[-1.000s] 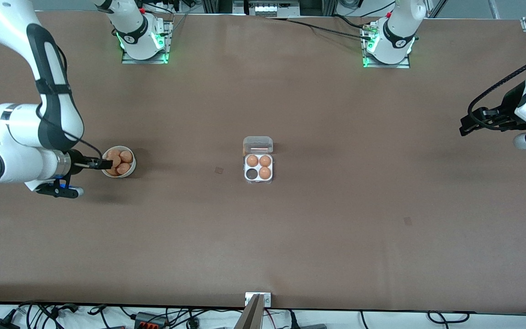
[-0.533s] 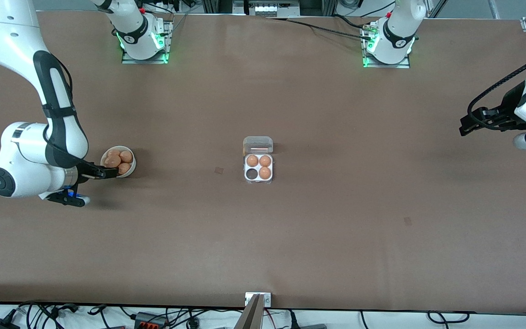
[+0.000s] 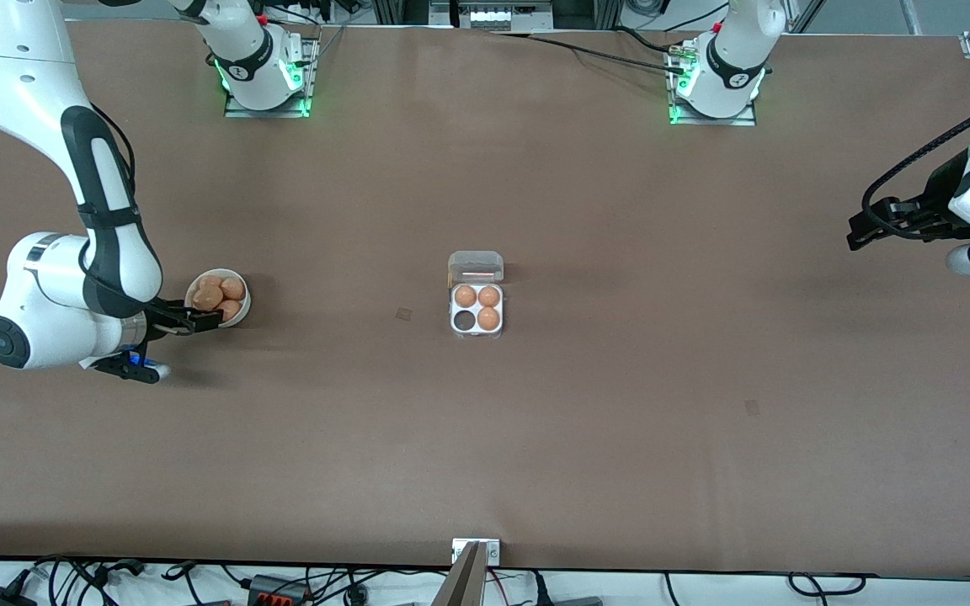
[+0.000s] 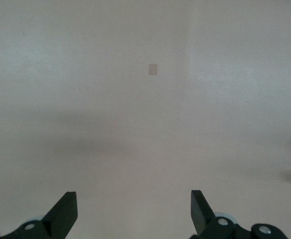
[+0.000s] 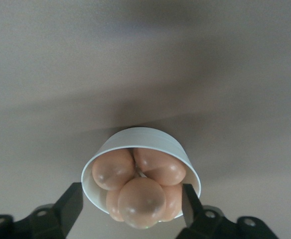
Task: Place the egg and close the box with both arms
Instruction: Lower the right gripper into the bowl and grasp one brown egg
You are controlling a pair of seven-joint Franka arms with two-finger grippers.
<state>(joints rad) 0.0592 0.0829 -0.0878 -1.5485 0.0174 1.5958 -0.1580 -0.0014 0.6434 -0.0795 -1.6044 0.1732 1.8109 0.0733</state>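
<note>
A white bowl [image 3: 240, 296] toward the right arm's end of the table holds several tan-brown eggs [image 3: 210, 295]. My right gripper [image 3: 204, 320] is open and low at the bowl's edge. In the right wrist view its fingers [image 5: 72, 203] stand on either side of the bowl [image 5: 145, 138], with the top egg [image 5: 141, 201] between them, not pinched. The box [image 3: 477, 333] sits mid-table with its clear lid [image 3: 476, 266] open, three eggs [image 3: 488, 318] in it and one empty cell [image 3: 462, 321]. My left gripper [image 3: 860, 232] waits open and empty above the left arm's end of the table.
The left wrist view shows bare brown table with a small tape patch [image 4: 152, 69] past the open left gripper [image 4: 133, 201]. A small patch marks the table [image 3: 403, 314] between bowl and box. A metal bracket [image 3: 476, 551] sits at the table's near edge.
My right arm has lowered its gripper at the bowl's edge. The left arm, box and bowl have not moved.
</note>
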